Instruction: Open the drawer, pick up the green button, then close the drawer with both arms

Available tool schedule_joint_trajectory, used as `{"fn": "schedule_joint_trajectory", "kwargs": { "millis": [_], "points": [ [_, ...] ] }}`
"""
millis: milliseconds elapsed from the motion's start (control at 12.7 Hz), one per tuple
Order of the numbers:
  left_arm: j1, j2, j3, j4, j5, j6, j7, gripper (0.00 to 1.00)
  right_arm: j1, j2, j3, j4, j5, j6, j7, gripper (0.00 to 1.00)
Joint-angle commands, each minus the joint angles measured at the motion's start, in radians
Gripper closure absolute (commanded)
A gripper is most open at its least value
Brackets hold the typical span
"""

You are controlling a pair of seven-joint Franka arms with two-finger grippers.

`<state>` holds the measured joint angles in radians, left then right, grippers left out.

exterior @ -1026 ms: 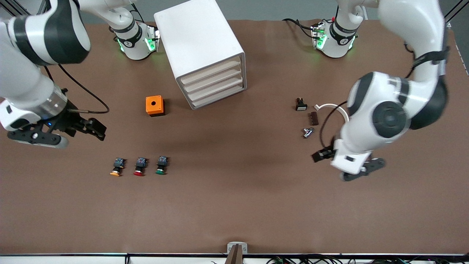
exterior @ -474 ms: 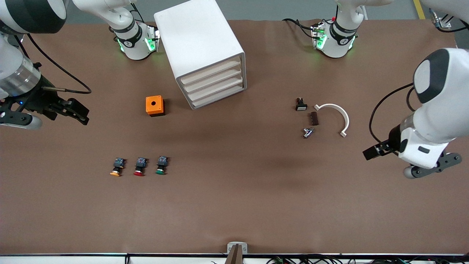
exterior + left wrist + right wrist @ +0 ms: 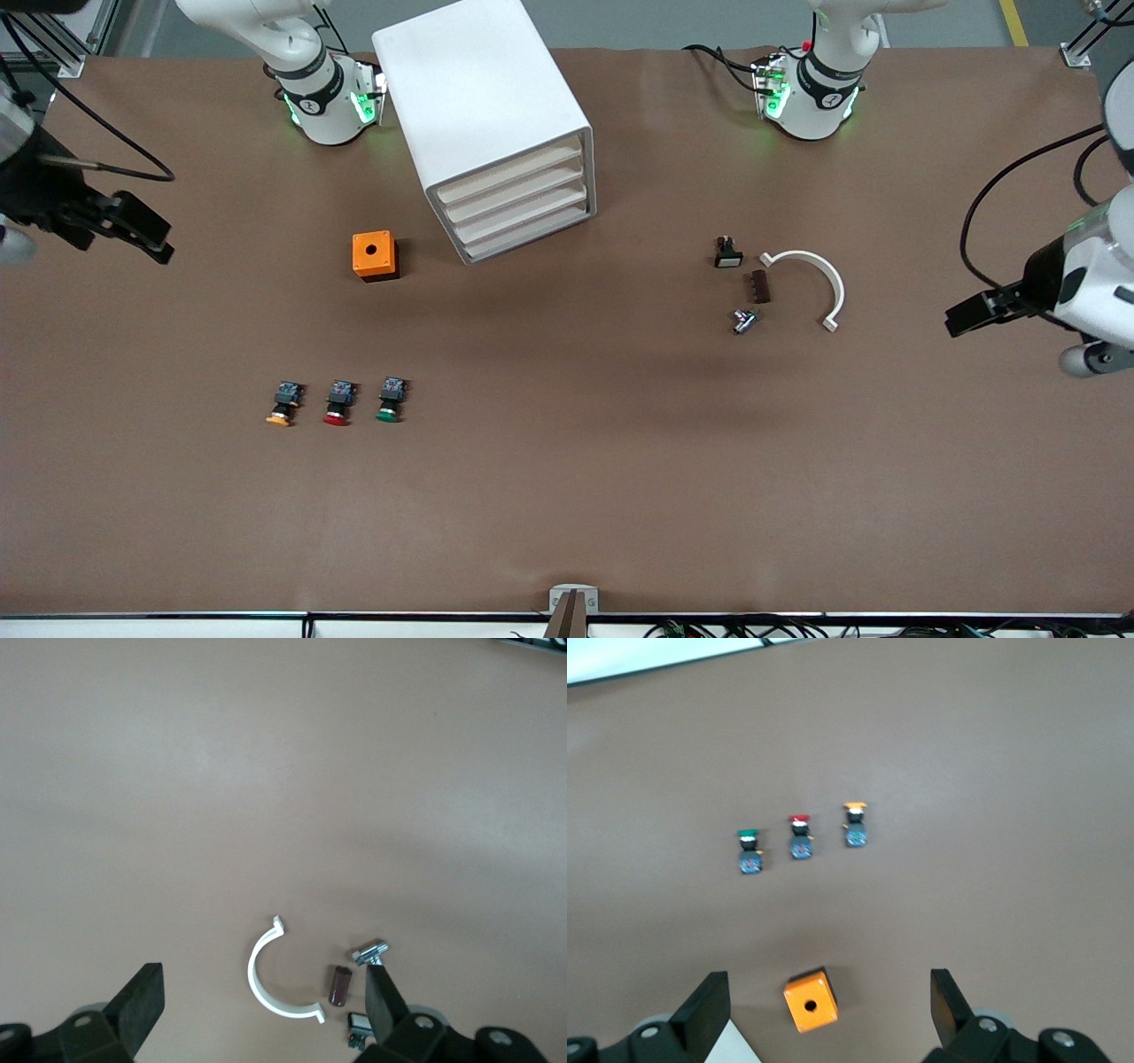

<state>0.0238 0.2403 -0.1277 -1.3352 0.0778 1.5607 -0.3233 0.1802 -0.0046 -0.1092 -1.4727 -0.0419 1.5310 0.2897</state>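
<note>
The white cabinet [image 3: 483, 97] stands near the robots' bases, and its four cream drawer fronts [image 3: 523, 199] are all shut. The green-capped button [image 3: 389, 400] lies on the table nearer the front camera, beside a red-capped one [image 3: 339, 403] and a yellow-capped one [image 3: 283, 404]. It also shows in the right wrist view [image 3: 749, 851]. My right gripper [image 3: 146, 232] is open and empty in the air at the right arm's end of the table, apart from the buttons; the right wrist view [image 3: 828, 999] shows it open too. My left gripper [image 3: 970, 315] hangs open and empty at the left arm's end, as in the left wrist view [image 3: 264, 1001].
An orange box with a hole [image 3: 375, 255] sits beside the cabinet. A white half ring [image 3: 811, 275], a brown block [image 3: 759, 286], a bolt [image 3: 744, 320] and a small black switch [image 3: 727, 252] lie toward the left arm's end.
Both arms have swung outward toward their own ends of the table. The right gripper has left the area above the buttons; the left gripper has moved away from the small parts.
</note>
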Motion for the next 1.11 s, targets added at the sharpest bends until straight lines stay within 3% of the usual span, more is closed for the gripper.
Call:
{"fn": "schedule_joint_trajectory", "kwargs": {
  "millis": [0,316,1026],
  "points": [
    [0.030,-0.142,-0.010,-0.165,0.008,0.013,0.053,0.00,-0.051,-0.025,0.014,-0.001,-0.009,-0.032,-0.009,0.00],
    [0.031,-0.271,-0.010,-0.326,-0.006,0.070,0.087,0.00,-0.128,-0.006,0.017,0.003,0.010,-0.034,-0.009,0.00],
    [0.030,-0.283,-0.021,-0.311,-0.015,0.024,0.124,0.00,-0.124,0.006,0.020,0.009,-0.006,0.003,-0.012,0.00]
  ]
}}
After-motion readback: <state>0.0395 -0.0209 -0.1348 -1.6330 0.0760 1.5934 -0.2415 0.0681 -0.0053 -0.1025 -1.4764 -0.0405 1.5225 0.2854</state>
